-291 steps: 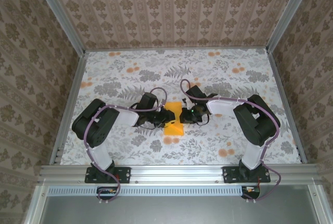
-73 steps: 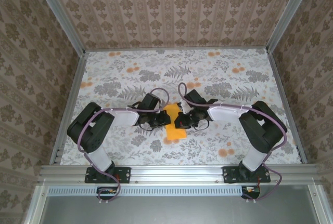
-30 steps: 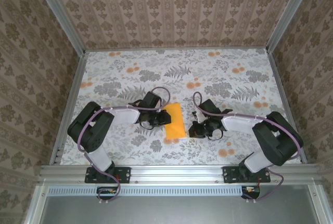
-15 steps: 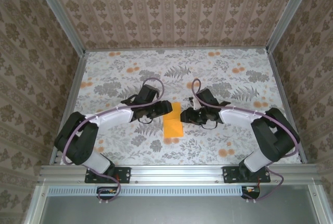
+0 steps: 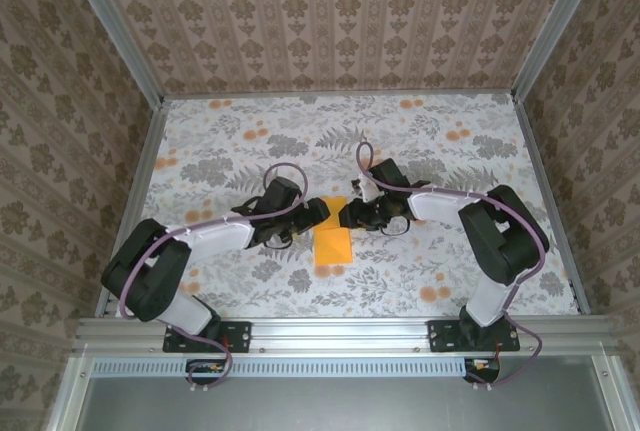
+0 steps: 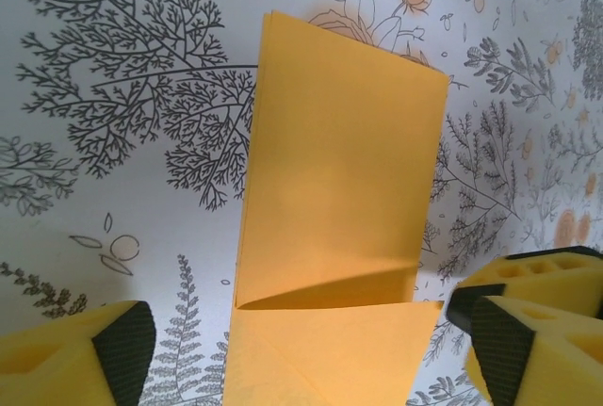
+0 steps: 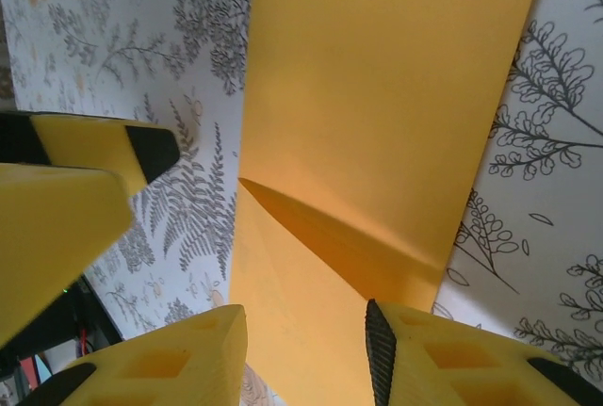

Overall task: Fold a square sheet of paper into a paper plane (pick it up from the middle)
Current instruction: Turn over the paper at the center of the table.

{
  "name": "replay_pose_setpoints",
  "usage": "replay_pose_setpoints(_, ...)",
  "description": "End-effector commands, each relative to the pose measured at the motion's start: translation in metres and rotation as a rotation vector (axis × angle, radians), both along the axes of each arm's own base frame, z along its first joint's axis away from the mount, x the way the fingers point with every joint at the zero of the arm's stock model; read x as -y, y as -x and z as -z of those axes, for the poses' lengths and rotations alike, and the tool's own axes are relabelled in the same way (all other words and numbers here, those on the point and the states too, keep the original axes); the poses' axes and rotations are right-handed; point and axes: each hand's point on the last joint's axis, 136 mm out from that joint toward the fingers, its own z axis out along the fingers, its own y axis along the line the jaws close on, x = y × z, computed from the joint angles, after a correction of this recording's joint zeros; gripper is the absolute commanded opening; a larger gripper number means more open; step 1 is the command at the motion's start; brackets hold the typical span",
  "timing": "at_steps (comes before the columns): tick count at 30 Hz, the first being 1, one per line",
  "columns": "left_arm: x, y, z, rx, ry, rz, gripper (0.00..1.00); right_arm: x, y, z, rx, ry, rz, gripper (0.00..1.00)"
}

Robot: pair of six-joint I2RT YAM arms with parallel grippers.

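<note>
The square sheet of paper [image 5: 333, 240] lies folded into a narrow orange-yellow strip on the flowered table, mid-front. In the left wrist view the paper [image 6: 339, 170] shows a rectangular flap folded over its near end, its edge slightly lifted. My left gripper [image 5: 317, 212] is open at the strip's far left corner, its fingers [image 6: 94, 359] wide apart either side of the strip. My right gripper [image 5: 349, 215] is open at the far right corner. In the right wrist view the paper [image 7: 377, 95] runs between that gripper's [image 7: 303, 326] fingers, close to the flap's crease. No paper plane shape is formed.
The table cloth [image 5: 450, 131] carries grey leaf and small orange flower prints. Aluminium rails [image 5: 130, 201] and patterned walls close in the left, right and back sides. Both arms' elbows reach in from the front corners.
The right gripper swung in from the right of the strip to its far end. The left gripper shifted slightly toward the back. The strip now lies straighter.
</note>
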Motion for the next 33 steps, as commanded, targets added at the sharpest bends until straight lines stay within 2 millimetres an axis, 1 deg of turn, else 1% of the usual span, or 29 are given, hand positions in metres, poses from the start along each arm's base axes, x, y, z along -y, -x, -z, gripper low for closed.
replay_pose_setpoints(1, -0.005, 0.002, -0.008, 0.013, 0.005, -0.028, 0.93, -0.004, 0.001, 0.002, -0.008, -0.016, -0.039, 0.41)
replay_pose_setpoints(5, -0.001, 0.005, -0.008, 0.001, 0.019, -0.013, 0.94, -0.003, 0.001, 0.003, -0.005, -0.007, -0.040, 0.43)
replay_pose_setpoints(8, 0.001, 0.008, -0.003, -0.013, 0.018, 0.009, 0.95, 0.003, 0.000, 0.008, 0.002, 0.026, -0.024, 0.48)
replay_pose_setpoints(10, 0.001, 0.008, -0.002, -0.014, 0.016, 0.017, 0.95, 0.005, 0.000, 0.010, 0.007, 0.043, -0.017, 0.49)
replay_pose_setpoints(13, 0.003, 0.007, -0.004, -0.002, 0.020, 0.025, 0.95, 0.006, -0.003, 0.009, 0.025, 0.053, -0.016, 0.49)
replay_pose_setpoints(17, -0.003, 0.002, -0.006, 0.020, -0.031, 0.013, 0.95, 0.009, -0.007, 0.008, 0.043, 0.081, -0.016, 0.51)
replay_pose_setpoints(19, -0.004, 0.001, -0.005, 0.026, -0.040, 0.008, 0.95, 0.008, -0.007, 0.007, 0.047, 0.074, -0.022, 0.51)
replay_pose_setpoints(22, -0.003, 0.001, -0.004, 0.024, -0.032, 0.009, 0.95, -0.001, -0.003, 0.003, 0.032, 0.014, -0.048, 0.46)
replay_pose_setpoints(25, 0.000, 0.001, -0.004, 0.025, -0.019, 0.017, 0.94, -0.005, 0.002, 0.001, 0.017, -0.019, -0.069, 0.43)
replay_pose_setpoints(30, 0.007, 0.001, -0.004, 0.023, 0.010, 0.028, 0.94, -0.007, 0.004, 0.008, -0.012, -0.021, -0.077, 0.39)
replay_pose_setpoints(33, 0.012, 0.002, -0.004, 0.023, 0.028, 0.040, 0.93, -0.009, 0.006, 0.010, -0.031, -0.033, -0.085, 0.32)
